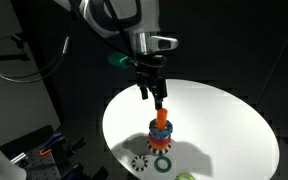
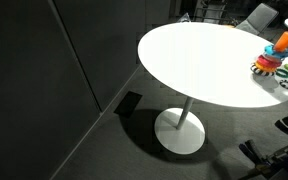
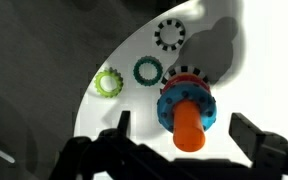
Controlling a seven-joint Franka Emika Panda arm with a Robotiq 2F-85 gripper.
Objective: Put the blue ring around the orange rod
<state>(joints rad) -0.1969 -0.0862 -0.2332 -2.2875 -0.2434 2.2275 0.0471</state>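
The orange rod stands upright on the white round table. The blue ring sits around the rod, about halfway up, on top of the stacked rings. Both exterior views show the rod, and the ring also shows in an exterior view. My gripper is open and empty. It is right above the rod, the fingers still higher than the rod's top, touching nothing.
A teal toothed ring, a light green ring and a dark toothed ring lie on the table beside the rod. The table edge runs close by them. Dark equipment stands on the floor.
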